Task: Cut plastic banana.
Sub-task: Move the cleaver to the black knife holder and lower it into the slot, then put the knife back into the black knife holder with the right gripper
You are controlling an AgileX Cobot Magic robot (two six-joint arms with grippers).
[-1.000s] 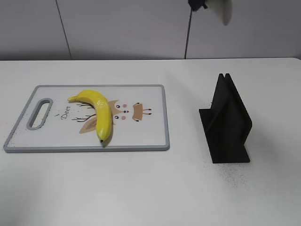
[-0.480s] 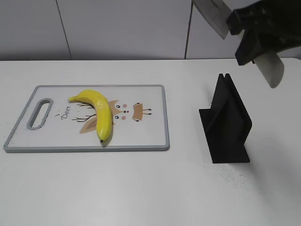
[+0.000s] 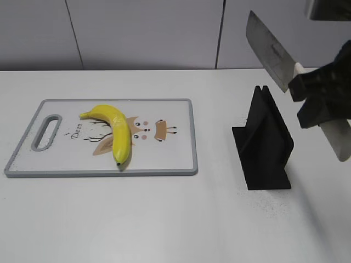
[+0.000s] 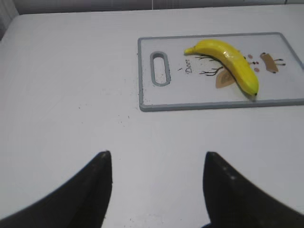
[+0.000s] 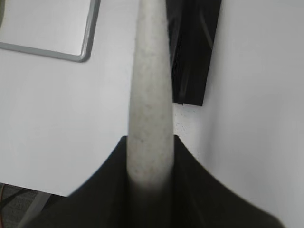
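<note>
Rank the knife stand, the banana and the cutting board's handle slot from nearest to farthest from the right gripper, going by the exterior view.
From the right gripper, holding the knife:
1. Black knife stand, just to its left and below.
2. Plastic banana, mid-board, left of the stand.
3. Handle slot, at the cutting board's far left end.

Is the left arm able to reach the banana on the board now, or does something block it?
Probably yes. The left gripper is open and holds nothing, and only bare table lies between it and the plastic banana on the cutting board.
</note>
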